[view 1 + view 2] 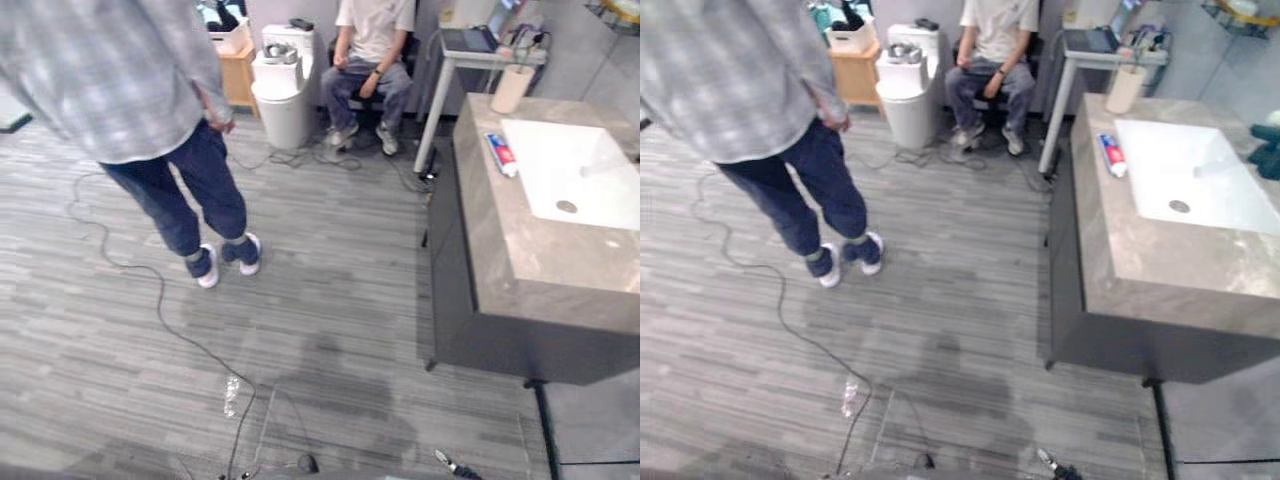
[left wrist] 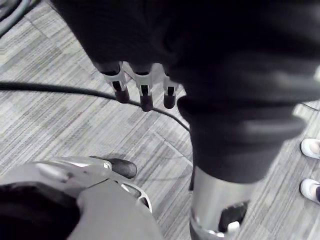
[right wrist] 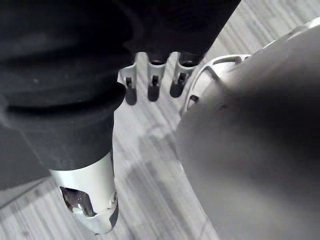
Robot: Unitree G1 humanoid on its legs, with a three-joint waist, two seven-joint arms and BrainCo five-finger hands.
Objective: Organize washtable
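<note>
Both hands hang low, left hand and right hand, fingers loosely apart, empty. Washtable surface stands well apart to my right; toothpaste tube lies beside the sink, cup farther back. Risk: tube near the surface's edge, a careless reach may knock it off.

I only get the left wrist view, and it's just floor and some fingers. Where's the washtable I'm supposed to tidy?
Observer: The grey stone-topped washtable stands ahead on the robot's right, as the left eye view shows.
Operator: Is there stuff on it?
Observer: A red, white and blue toothpaste tube lies on the counter just left of the white rectangular basin.
Operator: Is my other hand busy?
Observer: No. In the right wrist view the right hand hangs over the floor with straight fingers, holding nothing.
</note>
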